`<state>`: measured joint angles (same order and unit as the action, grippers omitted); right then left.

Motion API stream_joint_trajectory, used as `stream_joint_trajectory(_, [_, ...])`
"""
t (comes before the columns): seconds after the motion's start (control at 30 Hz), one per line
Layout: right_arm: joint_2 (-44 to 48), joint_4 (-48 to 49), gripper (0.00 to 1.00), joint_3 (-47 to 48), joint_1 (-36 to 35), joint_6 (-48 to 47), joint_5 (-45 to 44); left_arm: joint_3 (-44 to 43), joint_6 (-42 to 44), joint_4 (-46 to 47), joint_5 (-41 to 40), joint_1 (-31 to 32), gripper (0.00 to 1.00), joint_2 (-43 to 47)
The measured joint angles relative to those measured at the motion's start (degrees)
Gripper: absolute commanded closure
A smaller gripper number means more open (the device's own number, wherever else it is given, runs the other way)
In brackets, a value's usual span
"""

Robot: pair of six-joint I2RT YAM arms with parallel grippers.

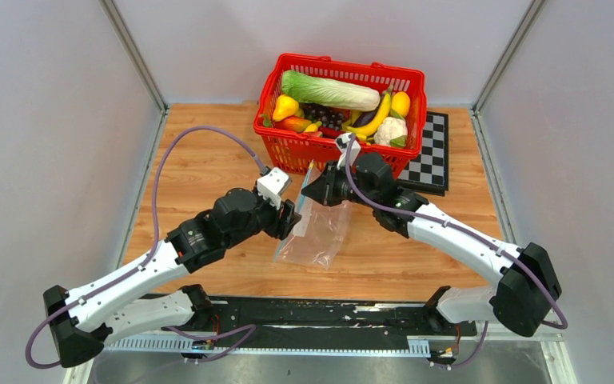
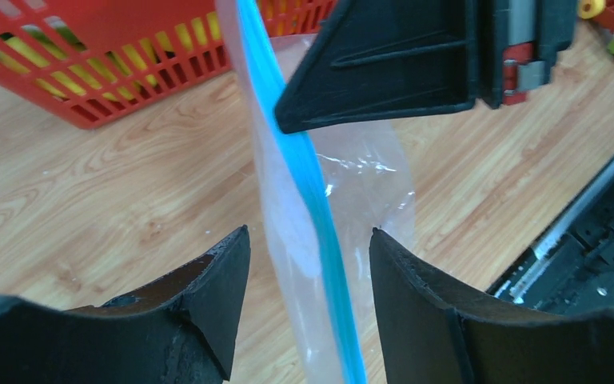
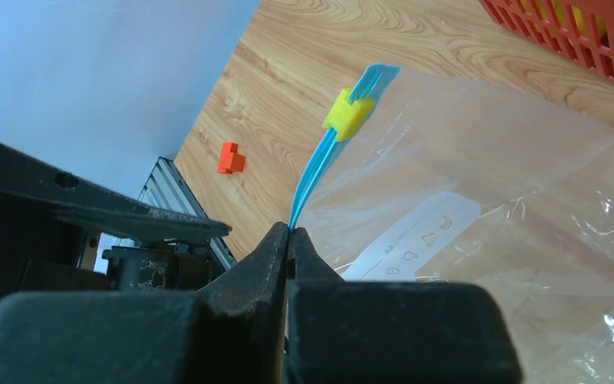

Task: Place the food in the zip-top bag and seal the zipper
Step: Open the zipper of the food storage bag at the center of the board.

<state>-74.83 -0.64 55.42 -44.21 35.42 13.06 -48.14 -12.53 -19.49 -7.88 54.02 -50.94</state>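
Zip-top bag held up by its edge just in front of red basket, right tool pinched tight on its teal zipper, left tool spread wide either side of that strip without touching, food piled inside the basket

label on zip-top bag, icons and text
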Motion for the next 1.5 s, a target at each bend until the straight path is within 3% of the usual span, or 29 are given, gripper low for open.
stream_joint_trajectory(0.3, [1.2,0.02,1.0,0.02,0.0,-1.7,1.27,-0.94,1.2,-0.31,-4.83,0.0,0.38,-1.73])
stream_joint_trajectory(0.93, [1.2,-0.02,1.0,0.0,0.0,-1.73,1.79,-1.07,2.01,-0.13,-3.74,0.0,0.38,-2.51])
stream_joint_trajectory(1.5, [1.2,-3.37,1.0,0.02,0.0,-1.73,-0.59,-4.55,3.21,-11.45,5.42,0.0,0.36,-3.37])
